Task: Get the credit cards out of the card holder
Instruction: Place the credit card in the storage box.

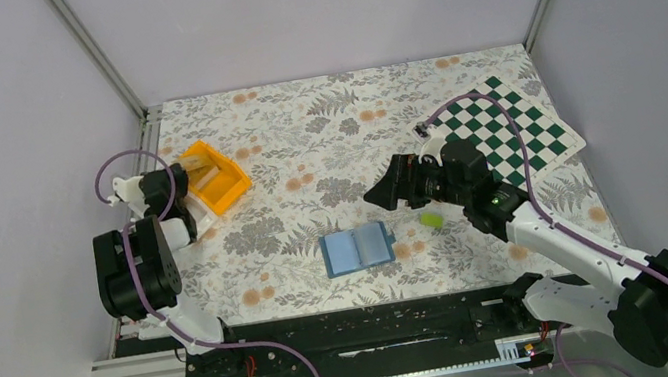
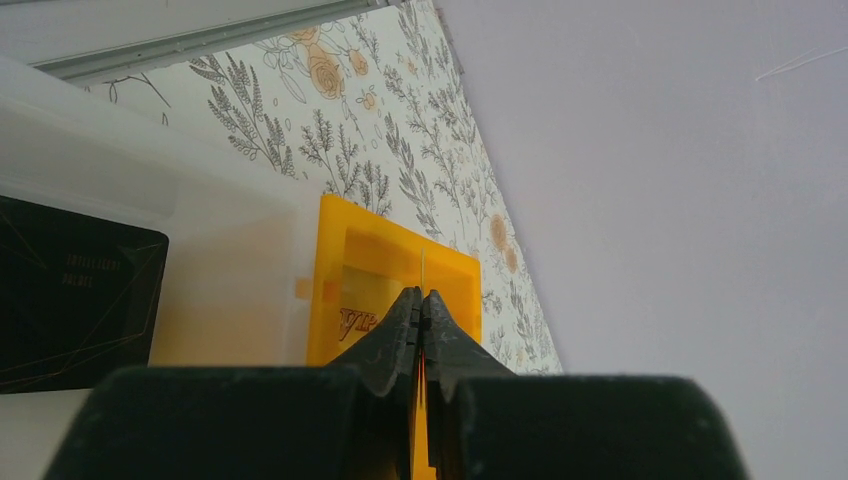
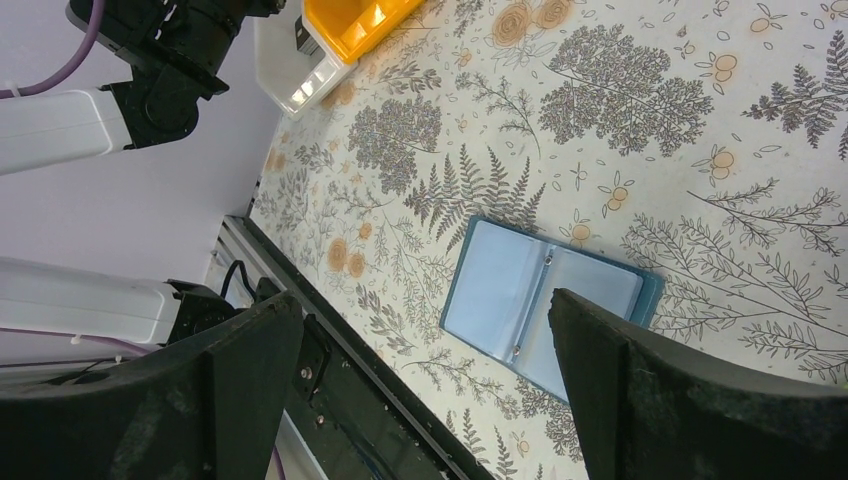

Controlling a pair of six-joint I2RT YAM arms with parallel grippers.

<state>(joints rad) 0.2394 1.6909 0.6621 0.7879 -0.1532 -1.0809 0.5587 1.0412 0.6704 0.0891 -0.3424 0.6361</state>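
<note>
The blue-teal card holder [image 1: 357, 249] lies open and flat on the floral table; the right wrist view shows its pale, clear inner pockets [image 3: 530, 300]. A lime-green credit card [image 1: 431, 220] lies on the table just right of it. My left gripper [image 1: 180, 185] [image 2: 422, 295] hovers over the orange bin, shut on a thin orange credit card [image 2: 423, 268] seen edge-on. Inside that bin lies an orange card marked VIP [image 2: 352, 320]. My right gripper [image 1: 383, 191] [image 3: 420, 300] hangs wide open above and behind the holder, with nothing between its fingers.
The orange bin [image 1: 214, 175] and a white bin [image 1: 198, 218] stand at the left; a black card [image 2: 70, 290] rests in the white one. A green-and-white checkered mat [image 1: 514, 124] lies at the back right. Walls close in three sides.
</note>
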